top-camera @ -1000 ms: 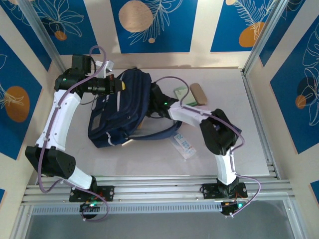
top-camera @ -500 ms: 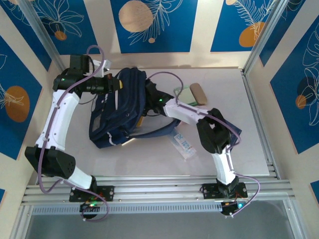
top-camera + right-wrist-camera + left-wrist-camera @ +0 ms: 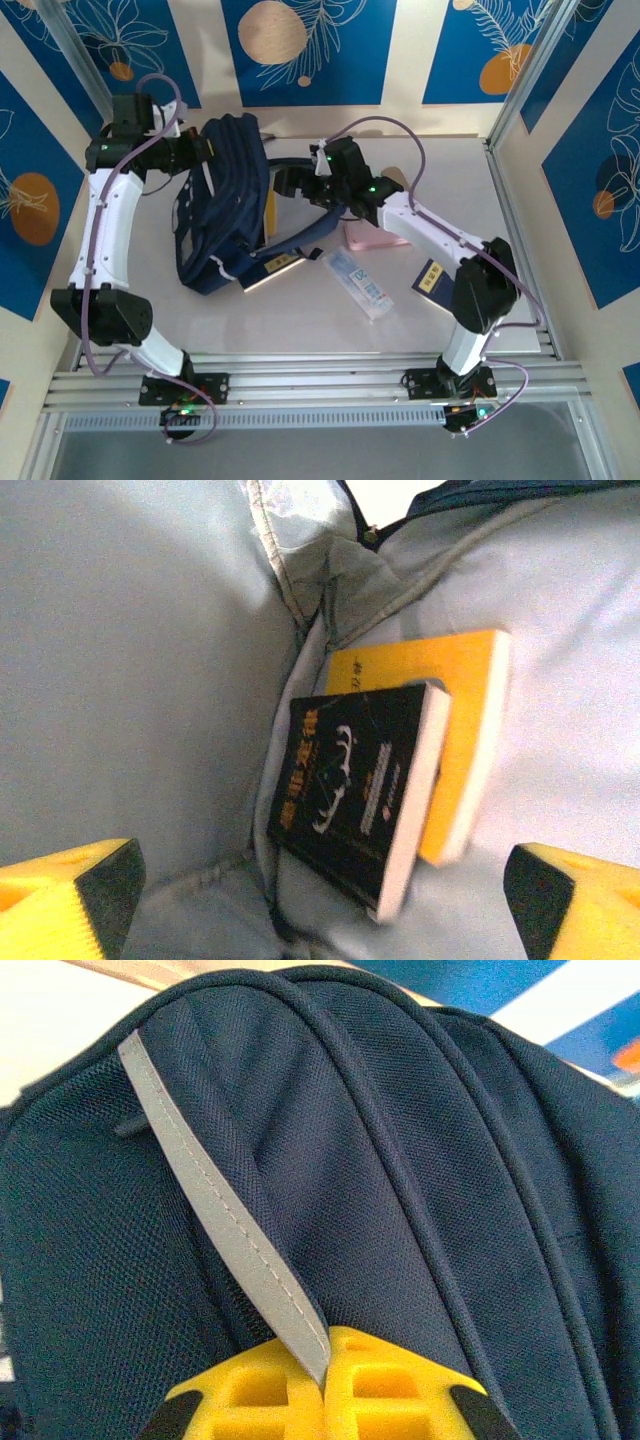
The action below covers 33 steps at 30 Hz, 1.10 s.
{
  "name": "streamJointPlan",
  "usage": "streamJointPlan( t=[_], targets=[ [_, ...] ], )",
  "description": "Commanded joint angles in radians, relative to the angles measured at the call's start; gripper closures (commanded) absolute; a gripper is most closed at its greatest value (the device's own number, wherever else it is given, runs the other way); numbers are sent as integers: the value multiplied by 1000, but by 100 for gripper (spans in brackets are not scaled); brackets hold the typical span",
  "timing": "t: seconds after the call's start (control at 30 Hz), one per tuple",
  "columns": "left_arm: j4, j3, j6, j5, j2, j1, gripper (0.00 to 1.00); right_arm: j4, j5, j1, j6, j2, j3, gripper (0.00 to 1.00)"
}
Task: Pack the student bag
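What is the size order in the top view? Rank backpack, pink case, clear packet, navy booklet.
1. student bag
2. clear packet and pink case: unranked, right arm hides part of the case
3. navy booklet

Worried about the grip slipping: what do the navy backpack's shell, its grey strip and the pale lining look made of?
The navy-blue fabric backpack shell: matte woven synthetic, probably nylon or polyester; coarse weave shows. Its flat grey strip: smooth webbing or reflective tape, with visible stitching. Its pale lining: thin smooth cloth, seamed and creased; fibre unclear.
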Motion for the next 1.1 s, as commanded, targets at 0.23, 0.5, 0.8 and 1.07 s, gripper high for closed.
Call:
streamJointPlan(
  t=[0.23,0.5,0.8,1.07],
  targets=[
    [129,346,61,-310,240,41,100,-24,30,31,-159,-171,-212,8],
    [149,316,3,-189,394,38,88,-59,-25,87,-212,-4,-213,14],
    [251,-118,-182,-144,125,20,50,-224,-26,74,-183,274,-17,19],
    [437,-824,-414,-109,-331,0,48,-315,-73,22,-203,454,152,20]
  ],
)
